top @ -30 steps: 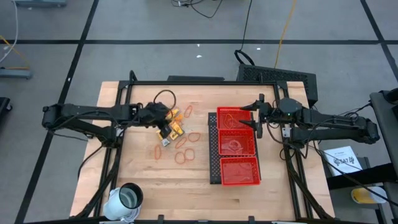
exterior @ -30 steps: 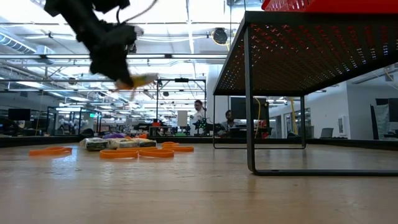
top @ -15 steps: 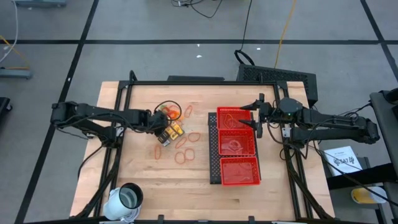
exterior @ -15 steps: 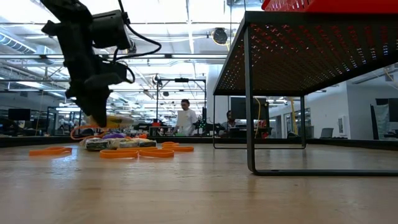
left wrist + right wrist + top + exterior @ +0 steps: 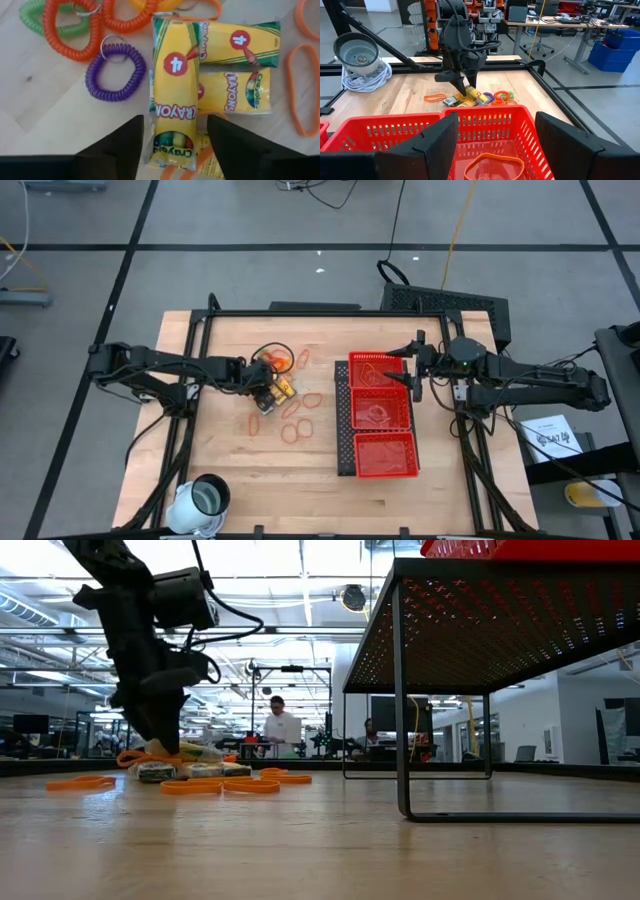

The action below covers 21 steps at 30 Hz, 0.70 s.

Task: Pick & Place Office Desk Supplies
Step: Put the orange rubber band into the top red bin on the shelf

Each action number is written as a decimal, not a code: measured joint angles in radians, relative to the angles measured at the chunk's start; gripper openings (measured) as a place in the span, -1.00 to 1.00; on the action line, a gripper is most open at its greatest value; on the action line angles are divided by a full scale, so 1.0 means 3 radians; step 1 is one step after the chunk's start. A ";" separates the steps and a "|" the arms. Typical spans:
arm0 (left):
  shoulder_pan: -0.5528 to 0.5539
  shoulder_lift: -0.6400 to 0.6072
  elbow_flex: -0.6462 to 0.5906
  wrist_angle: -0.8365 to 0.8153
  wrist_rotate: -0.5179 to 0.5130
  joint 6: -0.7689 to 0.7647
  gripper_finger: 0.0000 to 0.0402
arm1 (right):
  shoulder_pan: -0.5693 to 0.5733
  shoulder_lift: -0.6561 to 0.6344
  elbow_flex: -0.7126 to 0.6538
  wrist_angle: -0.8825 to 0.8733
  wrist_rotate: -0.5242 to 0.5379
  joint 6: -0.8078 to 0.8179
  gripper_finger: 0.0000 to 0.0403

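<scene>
My left hand (image 5: 172,137) stands open astride a yellow crayon box (image 5: 174,90), gripping nothing, over the table's (image 5: 230,470) left half. My right hand (image 5: 492,142) waits open above the red tray (image 5: 485,125).

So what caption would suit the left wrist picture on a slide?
Open left gripper straddling a yellow crayon packet lying atop others, beside purple and orange coil rings.

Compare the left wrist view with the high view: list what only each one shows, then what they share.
Only the left wrist view: the crayon packets' printed labels and a purple coil loop. Only the high view: the red mesh tray, the white cup, and the right end effector open at the tray's far compartment. Both: the left end effector, open over the packets, and orange rubber-band loops on the table.
</scene>
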 joint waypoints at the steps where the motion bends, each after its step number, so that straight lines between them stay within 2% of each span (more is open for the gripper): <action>1: 0.0001 -0.0001 0.0000 0.0002 0.0003 0.0026 0.17 | 0.0000 0.0000 0.0000 -0.0003 0.0000 0.0001 0.26; 8: 0.0001 -0.0041 0.0093 -0.0181 0.0001 0.0051 0.16 | 0.0000 0.0000 0.0000 -0.0003 0.0000 -0.0004 0.26; 15: 0.0001 -0.0199 0.0120 -0.0262 -0.0166 0.0121 0.08 | 0.0000 0.0000 0.0000 -0.0001 0.0000 -0.0009 0.26; 21: -0.0042 -0.0429 0.0120 -0.0708 -0.0040 -0.0194 0.01 | 0.0000 -0.0001 0.0000 -0.0001 0.0000 -0.0005 0.26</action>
